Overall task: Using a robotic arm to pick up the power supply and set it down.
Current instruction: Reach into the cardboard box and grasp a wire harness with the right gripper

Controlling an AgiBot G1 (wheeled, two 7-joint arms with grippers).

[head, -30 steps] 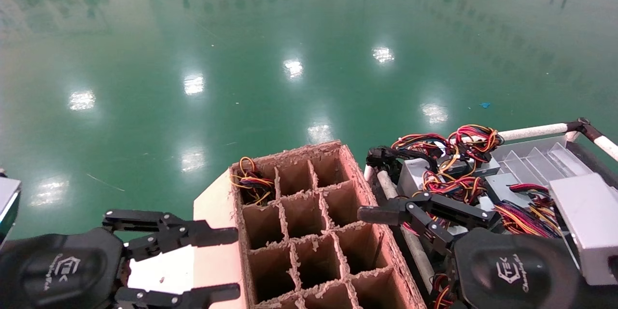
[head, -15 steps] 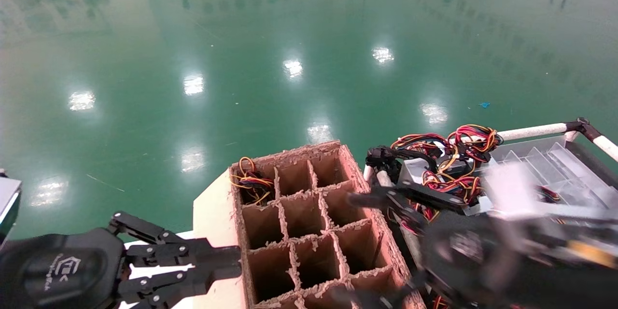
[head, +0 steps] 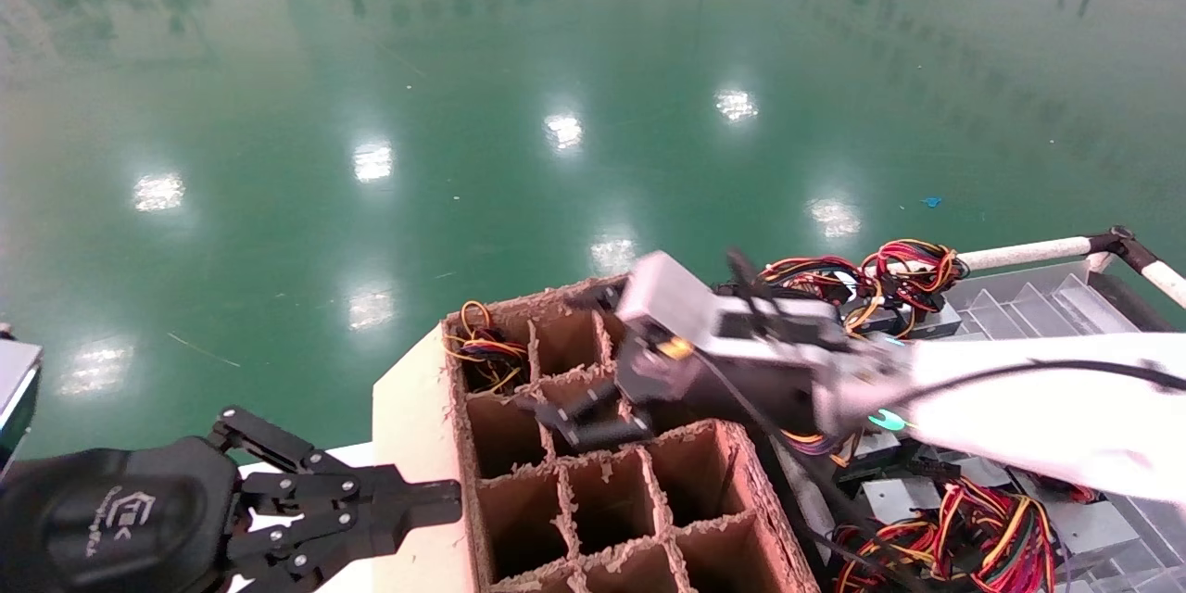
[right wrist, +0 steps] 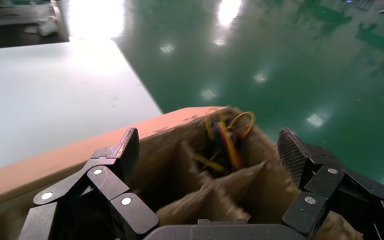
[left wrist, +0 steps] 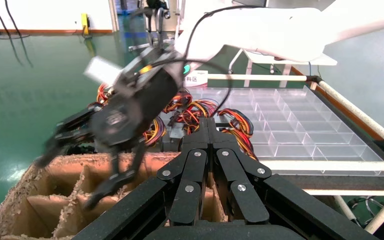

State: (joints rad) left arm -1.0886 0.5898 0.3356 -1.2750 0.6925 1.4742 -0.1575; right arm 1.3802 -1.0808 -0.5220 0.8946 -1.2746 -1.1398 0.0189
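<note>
Right tool [head: 593,417] swung over carton [head: 593,473].

The right gripper [head: 593,417] is motion-blurred over the cardboard box [head: 741,482], so its fingers [head: 565,415] blur together in the head view. The box's near cells are cut off by the picture's edge. The power supply [head: 482,347] shows only wires; its body is hidden.
</note>
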